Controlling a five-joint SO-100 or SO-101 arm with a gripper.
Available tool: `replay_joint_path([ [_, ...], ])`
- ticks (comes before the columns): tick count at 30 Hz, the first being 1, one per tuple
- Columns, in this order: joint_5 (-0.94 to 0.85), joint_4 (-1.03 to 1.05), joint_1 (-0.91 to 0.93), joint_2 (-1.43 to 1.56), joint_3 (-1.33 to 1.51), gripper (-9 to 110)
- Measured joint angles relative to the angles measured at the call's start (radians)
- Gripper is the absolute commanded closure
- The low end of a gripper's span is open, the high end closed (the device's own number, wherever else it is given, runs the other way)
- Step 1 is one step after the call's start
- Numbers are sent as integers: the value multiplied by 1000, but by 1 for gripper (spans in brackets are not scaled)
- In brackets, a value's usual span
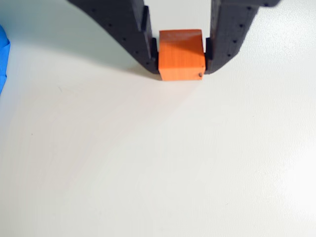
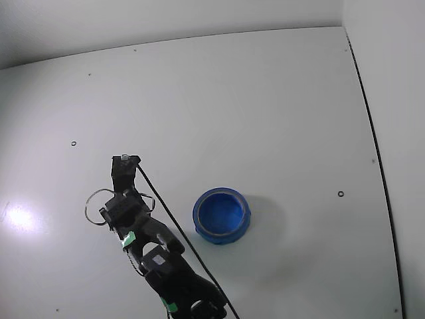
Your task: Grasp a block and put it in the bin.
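The block (image 1: 181,54) is a small orange-red cube and shows in the wrist view at top centre. My gripper (image 1: 181,69) has its two black fingers pressed against the cube's left and right sides, shut on it. The cube's bottom edge meets the white table with almost no gap. In the fixed view my gripper (image 2: 125,161) points down at the table at left of centre, and the cube is hidden under it. The bin (image 2: 222,215) is a round blue bowl to the right of and nearer than my gripper. A slice of its rim (image 1: 3,54) shows at the wrist view's left edge.
The white table (image 2: 252,106) is bare apart from a few small dark marks. A wall edge (image 2: 372,133) runs along its right side. The arm's body and its cable (image 2: 166,259) fill the lower left.
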Motion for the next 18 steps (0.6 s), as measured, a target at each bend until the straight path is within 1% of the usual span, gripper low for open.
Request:
replay_joint_path([
  [5, 0, 0, 17, 23, 3, 102],
  [9, 0, 0, 89, 124, 8, 102],
  [13, 0, 5, 222, 357, 8, 102],
  [18, -17, 92, 463, 666, 94, 101],
])
